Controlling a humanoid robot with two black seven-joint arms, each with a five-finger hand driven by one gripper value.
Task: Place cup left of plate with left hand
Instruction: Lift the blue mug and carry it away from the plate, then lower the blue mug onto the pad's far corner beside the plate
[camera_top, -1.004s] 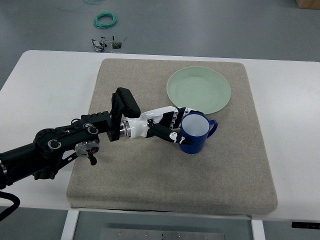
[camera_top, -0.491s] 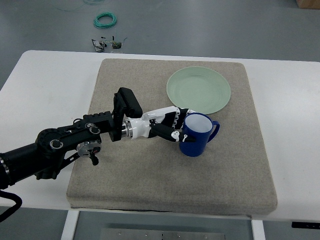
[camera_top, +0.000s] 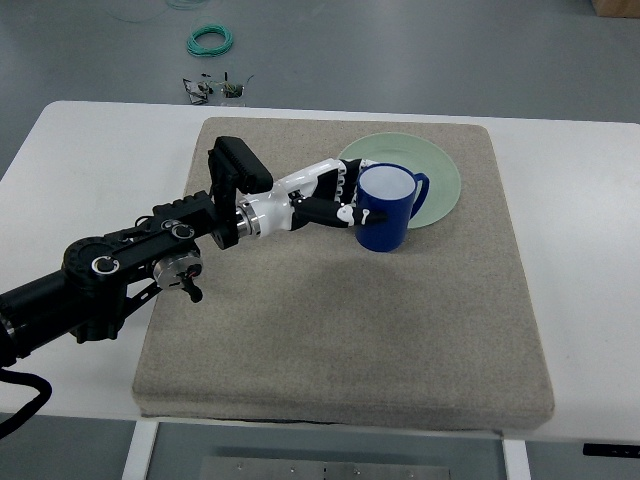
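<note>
Writing: no brand, label or lettering can be read on any object in the top view; the small marks on the arm are too blurred to make out

Left hand: the white and black fingered left hand (camera_top: 340, 195) is closed around the side of the deep blue ceramic cup with a white inside (camera_top: 384, 207); its fingers (camera_top: 349, 212) wrap the cup's left wall, curled tight against it; the black jointed left arm (camera_top: 120, 270) comes in from the left edge of the picture and crosses the near-left part of the surface

Cup: upright, mouth up, its handle pointing toward the right edge of the surface; it overlaps the near-left rim of the pale green round plate (camera_top: 430, 175) in the picture; whether it rests on the plate, on the mat or is lifted clear, I cannot tell

Plate: lies flat on the grey-beige square felt mat (camera_top: 400, 320), close to the mat's far edge and toward its right corner

Mat: covers the middle of the white rectangular surface (camera_top: 90, 150), leaving bare white strips along the left and right edges

Floor beyond the far edge: a green coil of wire (camera_top: 212, 40) lies on the grey floor (camera_top: 420, 50); nearer the surface's far edge sits a small dark tangle of clips and wire (camera_top: 215, 90); a brown box corner (camera_top: 615, 7) shows at the top right corner of the picture
</note>
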